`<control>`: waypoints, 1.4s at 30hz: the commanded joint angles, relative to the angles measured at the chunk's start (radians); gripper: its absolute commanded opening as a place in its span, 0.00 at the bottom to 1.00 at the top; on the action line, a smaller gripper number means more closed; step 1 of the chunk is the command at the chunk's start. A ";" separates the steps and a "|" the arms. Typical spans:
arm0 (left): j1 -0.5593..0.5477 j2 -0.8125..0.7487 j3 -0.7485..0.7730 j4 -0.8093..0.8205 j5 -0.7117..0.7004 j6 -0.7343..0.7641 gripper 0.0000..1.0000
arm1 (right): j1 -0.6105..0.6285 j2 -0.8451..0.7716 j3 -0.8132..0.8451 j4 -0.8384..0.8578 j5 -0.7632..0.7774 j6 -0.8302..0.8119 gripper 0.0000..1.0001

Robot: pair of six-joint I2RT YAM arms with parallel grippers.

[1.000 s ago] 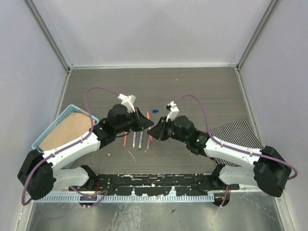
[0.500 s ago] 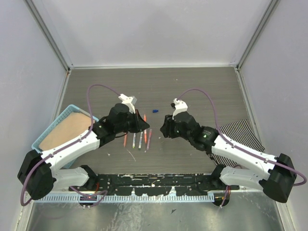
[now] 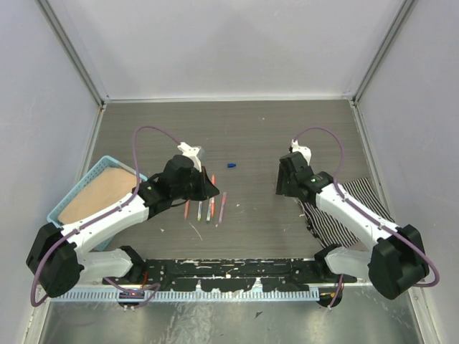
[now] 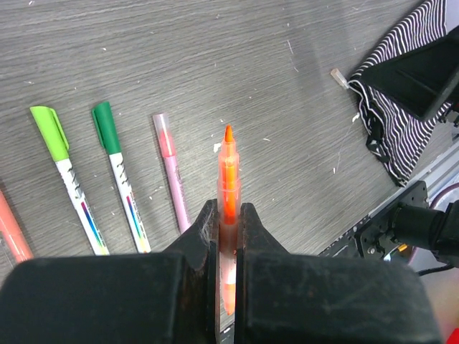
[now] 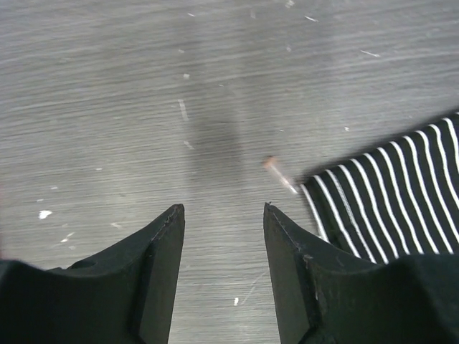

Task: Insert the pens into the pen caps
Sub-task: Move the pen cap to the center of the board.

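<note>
Right now the left gripper (image 4: pixel 228 215) has its jaws clamped on the orange pen (image 4: pixel 228 168), well back from the tip, which sticks out ahead above the counter (image 4: pixel 287 43). The right gripper (image 5: pixel 222 211) hangs over bare counter beside the striped cloth (image 5: pixel 387 186), jaws apart and holding nothing. Four other pens (image 4: pixel 118 179) lie side by side under the left arm, two of them with green caps on. A blue cap (image 3: pixel 232 165) lies apart from them, farther back.

The main risk, I judge, is alignment. With the grip far from the tip, a slight tilt would swing the tip off a cap's mouth and shove the cap away instead of seating in it. A light cap could also skid or topple as the open jaws close on it. The small pale piece (image 5: pixel 276 168) at the cloth's edge is too small to identify.
</note>
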 commanded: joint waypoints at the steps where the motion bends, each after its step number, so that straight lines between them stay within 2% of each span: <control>1: 0.004 -0.010 0.035 -0.026 -0.010 0.020 0.00 | -0.070 0.026 -0.035 0.028 -0.035 -0.040 0.54; 16: 0.005 -0.008 0.047 -0.046 -0.009 0.035 0.00 | -0.233 0.172 -0.091 0.167 -0.216 -0.127 0.50; 24: 0.005 0.006 0.062 -0.046 0.005 0.043 0.00 | -0.237 0.230 -0.090 0.184 -0.192 -0.132 0.48; 37: 0.006 0.021 0.069 -0.040 0.020 0.051 0.00 | -0.236 0.218 -0.094 0.152 -0.148 -0.108 0.31; 42: 0.005 0.011 0.065 -0.051 0.008 0.054 0.00 | -0.229 0.223 -0.092 0.155 -0.144 -0.111 0.22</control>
